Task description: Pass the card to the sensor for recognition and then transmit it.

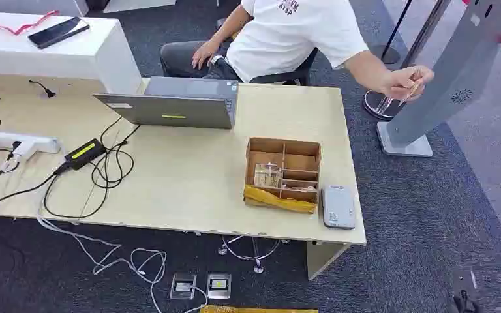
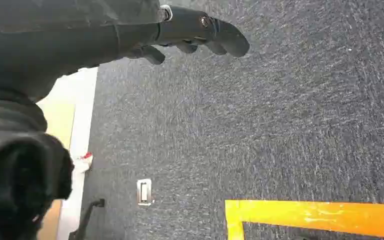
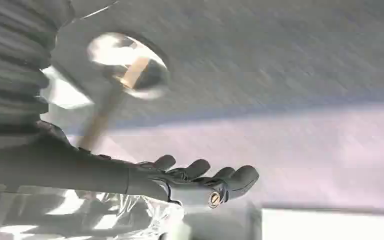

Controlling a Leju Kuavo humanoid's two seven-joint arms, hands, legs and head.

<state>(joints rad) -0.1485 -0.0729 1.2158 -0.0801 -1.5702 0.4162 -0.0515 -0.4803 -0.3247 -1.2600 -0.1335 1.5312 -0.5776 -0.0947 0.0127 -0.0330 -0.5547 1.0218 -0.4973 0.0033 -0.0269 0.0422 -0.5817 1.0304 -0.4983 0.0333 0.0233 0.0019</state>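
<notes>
A seated person's hand (image 1: 401,83) holds the small clear-sleeved card (image 1: 412,89), half hidden, against the grey sensor stand (image 1: 460,72). Left hand (image 2: 190,32) and blurred right hand (image 3: 200,177) hang spread, holding nothing.

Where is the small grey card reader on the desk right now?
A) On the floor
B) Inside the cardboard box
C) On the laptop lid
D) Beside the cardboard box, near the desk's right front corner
D: the grey card reader lies flat on the desk, right beside the cardboard box.
</notes>
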